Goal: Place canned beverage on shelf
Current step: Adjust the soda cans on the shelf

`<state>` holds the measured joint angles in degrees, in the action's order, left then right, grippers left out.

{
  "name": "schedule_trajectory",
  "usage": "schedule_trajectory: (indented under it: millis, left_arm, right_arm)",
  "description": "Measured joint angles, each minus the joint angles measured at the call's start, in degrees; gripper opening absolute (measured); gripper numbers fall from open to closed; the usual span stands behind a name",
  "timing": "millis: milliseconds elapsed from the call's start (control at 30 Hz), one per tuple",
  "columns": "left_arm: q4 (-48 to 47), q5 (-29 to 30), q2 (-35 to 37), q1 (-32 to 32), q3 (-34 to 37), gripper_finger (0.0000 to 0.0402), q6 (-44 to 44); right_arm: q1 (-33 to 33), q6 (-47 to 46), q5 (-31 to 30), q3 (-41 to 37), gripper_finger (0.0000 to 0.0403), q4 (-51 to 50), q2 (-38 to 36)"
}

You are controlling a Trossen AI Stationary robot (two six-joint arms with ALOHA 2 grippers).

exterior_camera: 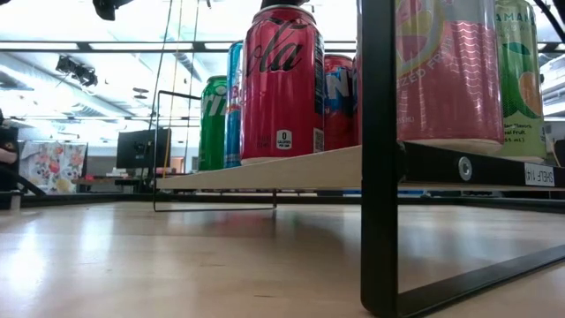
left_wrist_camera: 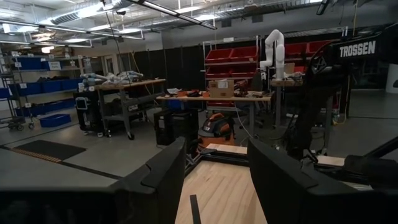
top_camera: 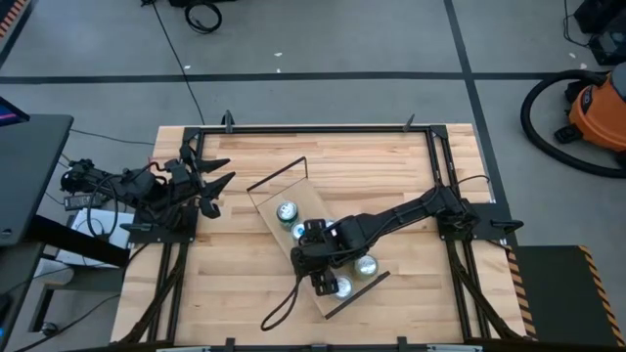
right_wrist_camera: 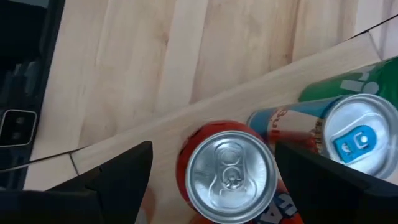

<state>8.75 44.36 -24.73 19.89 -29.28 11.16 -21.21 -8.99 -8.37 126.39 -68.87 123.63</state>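
Note:
The shelf [top_camera: 266,201], a light-wood board on a dark wire frame, lies slantwise on the middle of the table and carries several upright cans. My right gripper [right_wrist_camera: 214,177] is open above it, pointing down. Its fingers stand on either side of a red can [right_wrist_camera: 229,171] that stands on its base on the shelf board [right_wrist_camera: 155,134]; I see no touch. In the high view my right gripper [top_camera: 319,262] hides that can. In the low view the red can [exterior_camera: 282,84] stands on the board [exterior_camera: 300,168]. My left gripper [top_camera: 217,182] waits open and empty at the table's left edge.
A blue-tabbed can [right_wrist_camera: 354,140] stands close beside the red can, with a green can behind it. Other cans [top_camera: 286,210] [top_camera: 367,264] [top_camera: 342,286] stand along the shelf. The shelf's black frame post [exterior_camera: 380,159] stands near the low camera. Bare table lies to the near left.

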Motion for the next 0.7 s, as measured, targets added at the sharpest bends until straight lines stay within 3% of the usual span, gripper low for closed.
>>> schedule_trajectory:
  millis: [467, 700]
  left_arm:
    - [0.0, 0.0, 0.0, 0.0, 0.0, 0.0183, 0.0]
    - [0.0, 0.0, 0.0, 0.0, 0.0, 0.0183, 0.0]
  right_arm:
    - [0.2, 0.3, -0.7, -3.5, 0.0348, 0.2, 0.0]
    - [0.1, 0.2, 3.6, -3.5, 0.0348, 0.2, 0.0]
